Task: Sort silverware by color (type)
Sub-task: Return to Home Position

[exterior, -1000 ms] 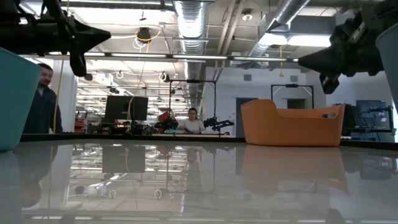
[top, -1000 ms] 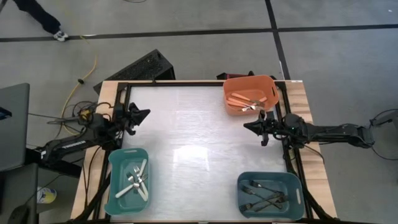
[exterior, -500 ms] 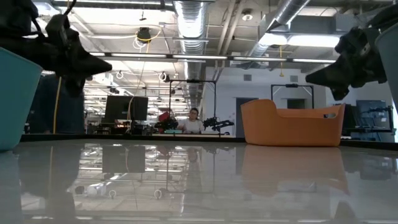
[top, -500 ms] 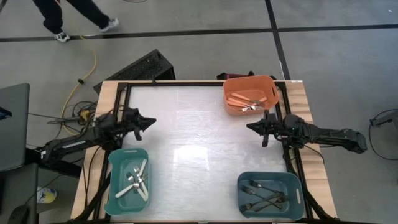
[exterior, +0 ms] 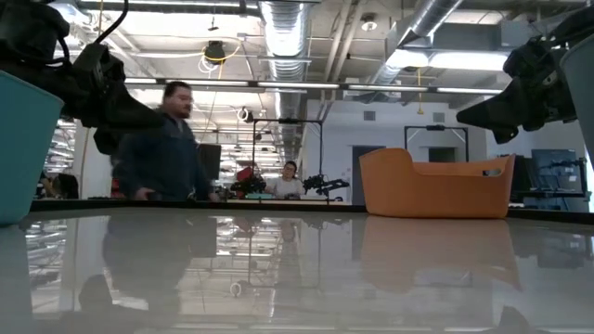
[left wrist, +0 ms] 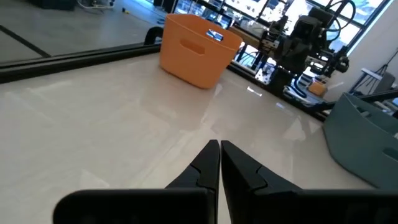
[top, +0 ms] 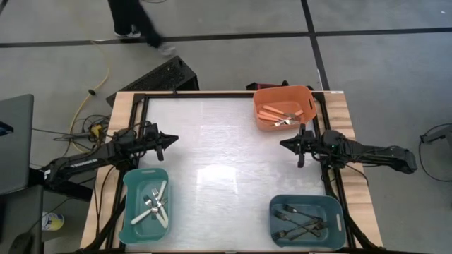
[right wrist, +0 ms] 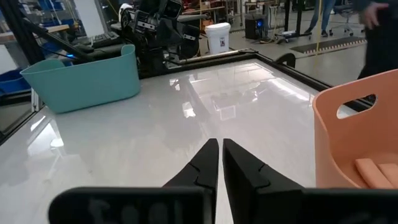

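The left hand (top: 169, 139) hovers clenched and empty at the bench's (top: 212, 127) left edge, and the right hand (top: 284, 144) does likewise at the right edge. The silverware (top: 156, 204) lies sorted in the green bin (top: 128, 185) near left, the orange bin (top: 311, 95) far right and the blue bin (top: 277, 204) near right. To reach home cleanly, each arm should probably draw back level, above the bin rims.

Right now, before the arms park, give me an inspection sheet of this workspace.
Surface: white table, glossy, bare between the bins.
Job's things: orange-handled silverware in the orange bin; white-handled silverware in the green bin; black-handled silverware in the blue bin; none loose.
Clutter: nothing seen.
Hands: left hand shut, empty, over the table's left side; right hand shut, empty, near the orange bin.
Cables: yellow cable on the floor; cable tangle by the left arm's base.
Surroundings: person walking past the far side; black crate on the floor.
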`<action>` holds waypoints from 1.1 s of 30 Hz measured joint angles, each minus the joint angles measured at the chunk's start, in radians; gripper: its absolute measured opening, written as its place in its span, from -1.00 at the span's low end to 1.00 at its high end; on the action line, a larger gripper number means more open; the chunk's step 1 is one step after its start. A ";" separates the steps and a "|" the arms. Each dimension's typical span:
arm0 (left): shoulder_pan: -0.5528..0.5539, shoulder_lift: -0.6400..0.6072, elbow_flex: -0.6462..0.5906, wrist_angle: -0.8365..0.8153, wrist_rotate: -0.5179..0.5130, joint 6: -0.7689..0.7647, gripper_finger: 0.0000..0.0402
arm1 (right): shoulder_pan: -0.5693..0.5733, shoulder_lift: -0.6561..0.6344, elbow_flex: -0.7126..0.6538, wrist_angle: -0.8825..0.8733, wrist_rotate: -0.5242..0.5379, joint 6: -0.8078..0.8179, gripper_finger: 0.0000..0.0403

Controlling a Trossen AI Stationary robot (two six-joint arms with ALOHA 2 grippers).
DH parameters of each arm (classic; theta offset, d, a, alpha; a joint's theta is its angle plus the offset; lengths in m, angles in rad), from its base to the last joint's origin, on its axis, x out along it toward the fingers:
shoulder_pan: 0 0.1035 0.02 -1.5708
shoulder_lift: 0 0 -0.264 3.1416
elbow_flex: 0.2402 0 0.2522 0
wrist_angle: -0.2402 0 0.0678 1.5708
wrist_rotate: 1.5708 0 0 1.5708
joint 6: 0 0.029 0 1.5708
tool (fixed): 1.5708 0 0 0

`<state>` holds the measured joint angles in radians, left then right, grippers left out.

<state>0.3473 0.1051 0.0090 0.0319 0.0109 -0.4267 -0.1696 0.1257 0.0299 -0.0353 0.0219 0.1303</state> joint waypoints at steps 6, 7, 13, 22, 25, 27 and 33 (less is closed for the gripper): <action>0.000 0.000 -0.001 0.000 0.000 -0.008 -1.00 | 0.000 0.000 0.000 -0.001 0.001 0.000 -0.75; 0.000 0.000 -0.001 0.000 0.000 -0.008 -1.00 | 0.000 0.000 0.000 -0.002 0.002 0.000 -0.75; 0.000 0.000 -0.001 0.000 0.000 -0.009 -1.00 | 0.000 0.000 0.000 -0.002 0.003 0.000 -0.75; 0.000 0.000 -0.002 0.000 0.000 -0.011 -1.00 | 0.000 0.000 0.000 -0.002 0.003 0.001 -0.75; 0.000 0.000 -0.002 0.000 0.000 -0.011 -1.00 | 0.000 0.000 0.000 -0.002 0.003 0.001 -0.75; 0.000 0.000 -0.002 0.000 0.000 -0.011 -1.00 | 0.000 0.000 0.000 -0.002 0.003 0.002 -0.75; 0.000 0.000 -0.002 0.000 0.000 -0.011 -1.00 | 0.000 0.000 -0.001 -0.002 0.003 0.002 -0.75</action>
<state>0.3473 0.1047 0.0074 0.0320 0.0111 -0.4377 -0.1696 0.1253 0.0292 -0.0376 0.0254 0.1322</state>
